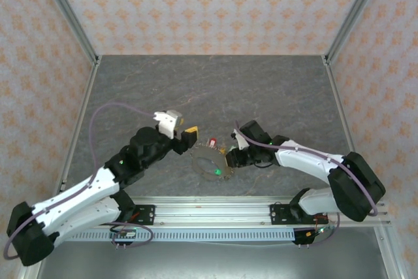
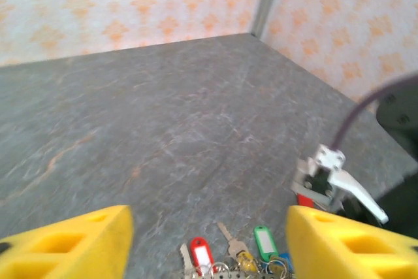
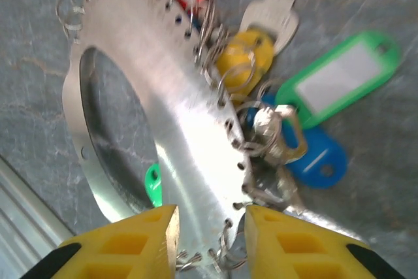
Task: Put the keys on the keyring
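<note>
Left claw gapes wide; right claw is part open.

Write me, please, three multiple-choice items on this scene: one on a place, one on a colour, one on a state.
1. Where is the metal ring?
A. Against the far wall.
B. Between the left gripper and the right gripper.
C. On the near rail.

2. What colour is the large tag to the right of the yellow key head in the right wrist view?
A. Purple.
B. Orange.
C. Green.

3. How does the left gripper stand?
A. Open, gripping nothing.
B. Shut on a key.
C. Shut on the ring.

Answers:
1 B, the top view shows the ring between the two grippers.
2 C, its frame is bright green round a pale label.
3 A, its yellow fingers stand far apart, touching nothing.
</note>
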Robot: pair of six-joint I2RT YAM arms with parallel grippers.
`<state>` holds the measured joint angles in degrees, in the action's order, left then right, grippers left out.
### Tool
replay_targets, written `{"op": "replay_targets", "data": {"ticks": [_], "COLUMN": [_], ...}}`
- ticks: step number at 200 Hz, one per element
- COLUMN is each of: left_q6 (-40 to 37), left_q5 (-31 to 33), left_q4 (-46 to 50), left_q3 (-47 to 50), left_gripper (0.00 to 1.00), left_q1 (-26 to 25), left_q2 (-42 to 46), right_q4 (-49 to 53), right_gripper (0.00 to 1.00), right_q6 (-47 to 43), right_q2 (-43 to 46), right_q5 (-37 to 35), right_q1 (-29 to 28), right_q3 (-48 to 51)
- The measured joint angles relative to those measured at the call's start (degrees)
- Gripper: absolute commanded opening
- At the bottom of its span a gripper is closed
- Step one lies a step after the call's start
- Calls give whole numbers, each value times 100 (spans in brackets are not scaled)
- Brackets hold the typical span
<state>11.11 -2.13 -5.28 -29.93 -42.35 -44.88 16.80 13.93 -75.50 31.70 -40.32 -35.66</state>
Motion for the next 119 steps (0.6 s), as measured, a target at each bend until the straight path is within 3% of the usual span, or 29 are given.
{"op": "replay_targets", "data": {"ticks": [18,68,119], "left_q6": [752,2055,2774], "left_q5": [581,1425,1526], "left_q4": [560,1993,2990], "left_q3": [245,518,522], "left_gripper": [100,100,100], "left_q1": [0,0,0], "left_q2": [660,2197,2031], "right_q4": [2,-264,-1099], "right_gripper": [32,31,32], "right_q6": [271,953,1567], "right_q2": [2,-142,-817], "right_q5": [-35,-15,79], "right_q1": [-181,-621,-1102], "right_q3": [188,321,107]}}
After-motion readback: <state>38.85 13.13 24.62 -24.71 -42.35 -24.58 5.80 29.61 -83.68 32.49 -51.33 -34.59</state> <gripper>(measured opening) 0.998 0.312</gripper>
